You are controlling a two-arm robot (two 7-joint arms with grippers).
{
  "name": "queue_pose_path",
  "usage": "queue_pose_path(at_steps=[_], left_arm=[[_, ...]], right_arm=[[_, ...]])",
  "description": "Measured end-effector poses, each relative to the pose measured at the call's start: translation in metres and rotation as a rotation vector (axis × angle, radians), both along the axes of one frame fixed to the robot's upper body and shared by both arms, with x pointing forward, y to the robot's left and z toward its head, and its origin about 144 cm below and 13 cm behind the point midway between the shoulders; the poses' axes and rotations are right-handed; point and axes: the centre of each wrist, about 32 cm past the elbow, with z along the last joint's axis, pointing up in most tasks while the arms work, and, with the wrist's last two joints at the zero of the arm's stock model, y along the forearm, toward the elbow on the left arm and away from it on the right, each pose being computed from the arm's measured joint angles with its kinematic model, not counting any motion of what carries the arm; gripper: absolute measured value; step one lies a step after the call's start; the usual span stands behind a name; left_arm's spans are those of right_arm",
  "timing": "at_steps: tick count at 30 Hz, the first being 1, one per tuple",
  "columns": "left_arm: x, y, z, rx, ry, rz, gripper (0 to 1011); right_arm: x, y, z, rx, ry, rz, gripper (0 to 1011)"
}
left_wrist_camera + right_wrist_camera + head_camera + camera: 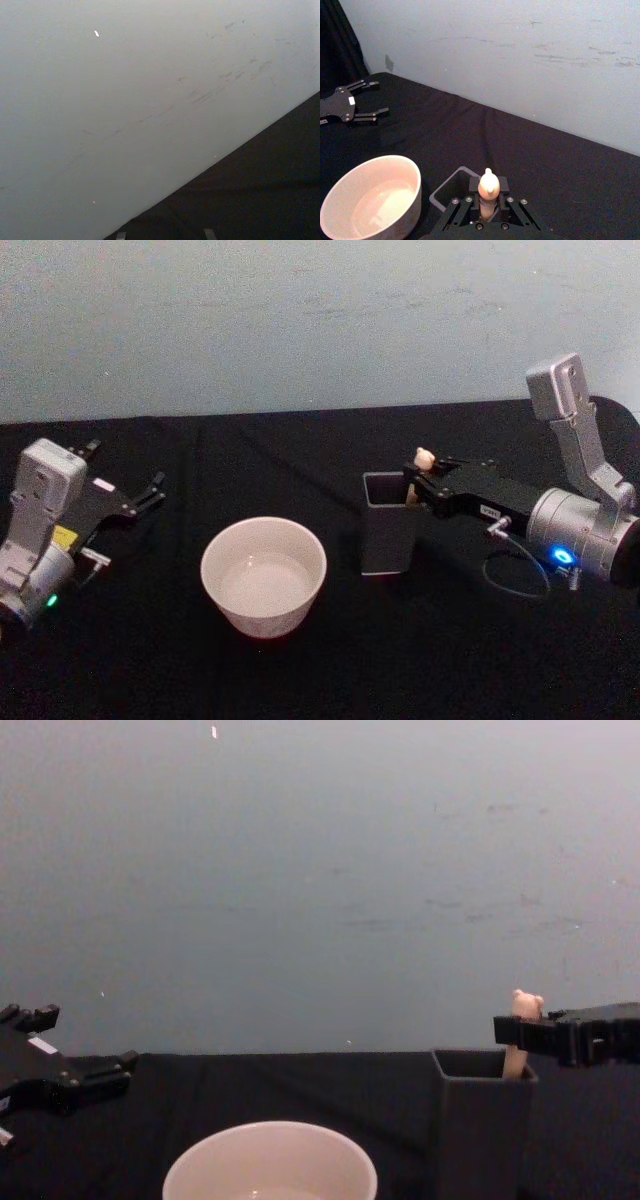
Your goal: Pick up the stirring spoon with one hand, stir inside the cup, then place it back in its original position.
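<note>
Nearest in the head view, wide cream-white round cup [264, 575] waits while right gripper [424, 481] clenches cream-handled animal-knob spoon [423, 456] standing in tall dark-grey square holder [390, 524]; chest view: left gripper [75, 1082] idles, jaws released.

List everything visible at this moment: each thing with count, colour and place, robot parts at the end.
Stirring spoon: one, cream handle with an animal-head knob, standing in the holder with its knob above the rim.
Holder: one, dark grey, square-mouthed, on the table to the right of the cup.
Cup: one, cream-white, round and wide, near the middle of the table.
Table: one, covered in black cloth.
Wall: pale grey-blue, behind the table.
Right gripper: one, black, at the holder's mouth, shut on the spoon's handle.
Left gripper: one, black, open, low over the table at far left, apart from the cup.
</note>
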Motion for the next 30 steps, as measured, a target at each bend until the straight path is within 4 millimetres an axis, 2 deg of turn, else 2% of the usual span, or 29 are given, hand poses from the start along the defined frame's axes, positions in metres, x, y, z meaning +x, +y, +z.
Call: queue_pose_path(at_steps=[30], left_arm=[[0.0000, 0.0000, 0.0000, 0.000, 0.000, 0.000, 1002]], right_arm=[[0.0000, -0.0005, 0.0010, 0.004, -0.001, 0.006, 207]])
